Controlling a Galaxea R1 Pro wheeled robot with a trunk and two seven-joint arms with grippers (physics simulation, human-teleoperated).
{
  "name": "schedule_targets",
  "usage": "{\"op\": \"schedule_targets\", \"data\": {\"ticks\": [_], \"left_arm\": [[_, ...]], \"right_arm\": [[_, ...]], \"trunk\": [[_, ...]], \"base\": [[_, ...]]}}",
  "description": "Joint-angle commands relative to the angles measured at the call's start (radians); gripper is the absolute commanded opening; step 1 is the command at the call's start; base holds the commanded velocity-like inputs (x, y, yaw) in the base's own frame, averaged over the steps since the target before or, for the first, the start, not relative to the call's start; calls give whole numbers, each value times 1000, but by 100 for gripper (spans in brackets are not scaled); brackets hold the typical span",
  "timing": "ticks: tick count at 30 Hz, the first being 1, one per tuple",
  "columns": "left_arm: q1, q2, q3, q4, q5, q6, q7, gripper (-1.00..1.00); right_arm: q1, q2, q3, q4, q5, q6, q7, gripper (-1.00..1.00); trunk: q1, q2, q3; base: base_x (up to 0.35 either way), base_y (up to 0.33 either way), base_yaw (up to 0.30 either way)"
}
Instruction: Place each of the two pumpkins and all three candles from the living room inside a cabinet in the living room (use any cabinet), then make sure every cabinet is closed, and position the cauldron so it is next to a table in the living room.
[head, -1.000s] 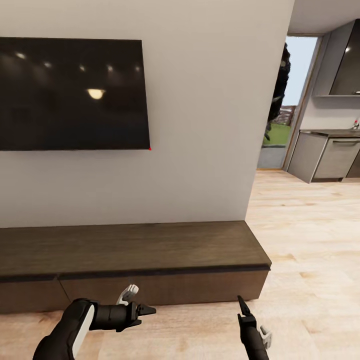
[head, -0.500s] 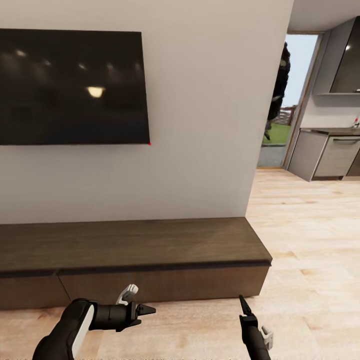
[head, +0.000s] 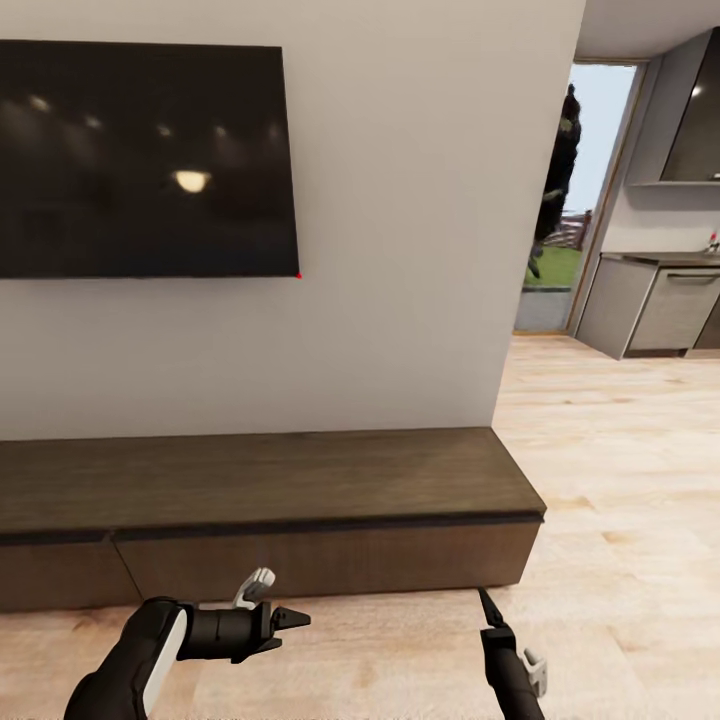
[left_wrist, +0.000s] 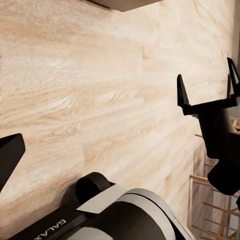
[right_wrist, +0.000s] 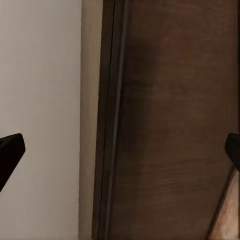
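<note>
Now squarely before the dark-brown cabinet (head: 300, 480), low and long against the pale wall (head: 400, 250) beneath a wall-mounted television (head: 140, 160). Sits, like the screen, a little higher in the head view than a second ago, with wall and wooden floor (head: 620, 520) shifted alike: best read as a move of the camera or the robot itself, not of the furniture. Holds both arms low over the boards in much the same pose as before.

Left gripper (head: 285, 630) released, fingers parted and pointing across the body, grasping nothing. Right gripper (head: 487, 605) likewise spread and bare, aimed at the cabinet's right-hand end; seen again from the left wrist (left_wrist: 206, 85), prongs apart above the floorboards. From the right wrist, looks along the cabinet (right_wrist: 175, 125) where it meets the wall (right_wrist: 40, 100), a black fingertip at each edge of the frame.

Shows the cabinet's front panels flush, apparently shut, with a seam between two fronts towards the left. Beyond the wall's corner, grey kitchen units (head: 650, 315) and an open doorway (head: 560, 200).

Probably a small repositioning in front of the storage spot. Nothing in either claw to stow, so little of the task advanced by this shift.
</note>
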Motion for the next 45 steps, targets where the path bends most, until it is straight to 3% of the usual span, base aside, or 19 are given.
{"op": "schedule_targets", "data": {"ticks": [1, 9, 19, 30, 40, 45], "left_arm": [[0, 0, 0, 0, 0, 0, 0, 100], [0, -3, 0, 0, 0, -1, 0, 100], [0, -5, -1, 0, -1, 0, 1, 100], [0, -4, -1, 0, -1, 0, 1, 100], [0, -10, -8, 0, -3, -1, 1, 100], [0, -16, -10, 0, -4, -3, 3, 100]], "right_arm": [[0, 0, 0, 0, 0, 0, 0, 100], [0, -2, 0, 0, 2, -2, 10, 100], [0, -2, 0, 0, 2, -2, 11, 100], [0, -2, 0, 0, 3, -3, 11, 100], [-1, -3, -1, 0, 1, -3, 11, 100], [-1, -7, -33, 0, -12, -8, 40, 100]], "trunk": [[4, -7, -3], [35, -63, -28], [35, -63, -28], [35, -63, -28], [35, -63, -28], [35, -63, -28]], "base": [[0, 0, 0], [0, 0, 0], [16, 0, 0], [257, 0, 0], [68, -18, 0], [20, -23, 0]]}}
